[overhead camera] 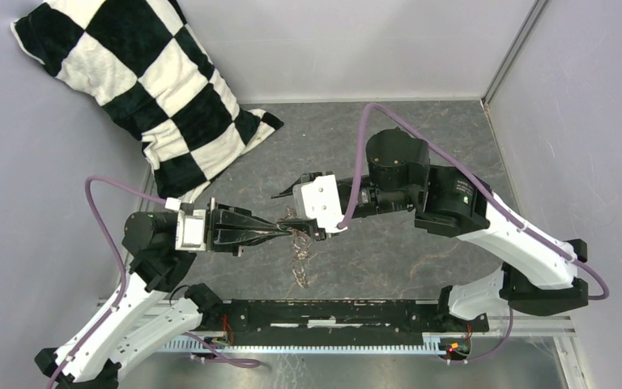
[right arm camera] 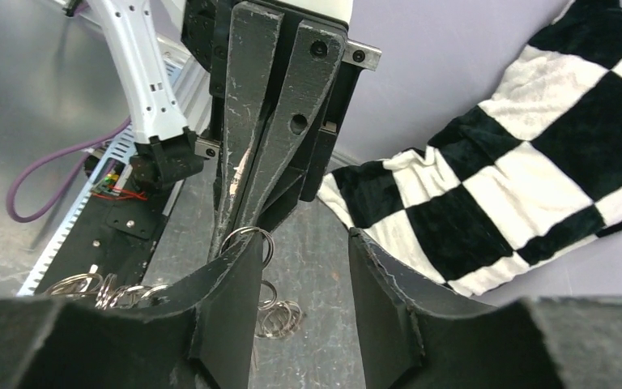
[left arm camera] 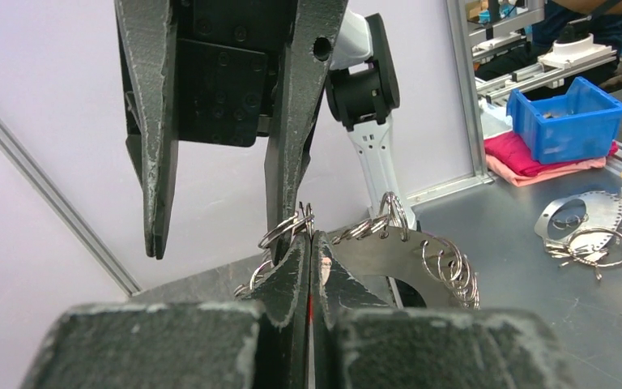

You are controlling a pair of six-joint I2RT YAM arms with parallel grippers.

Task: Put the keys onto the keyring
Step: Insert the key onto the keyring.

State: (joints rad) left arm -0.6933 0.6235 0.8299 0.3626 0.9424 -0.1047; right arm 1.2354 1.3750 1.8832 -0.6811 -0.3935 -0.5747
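Bright even light, soft shadows, mild metal glare; wrist-view foreground blurred

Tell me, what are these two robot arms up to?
They are working on a bunch of linked metal rings. The left gripper is shut on the keyring, lifting part of it while the rest dangles. The right gripper is open, close beside the rings and gripping nothing. No key shows clearly in any view.
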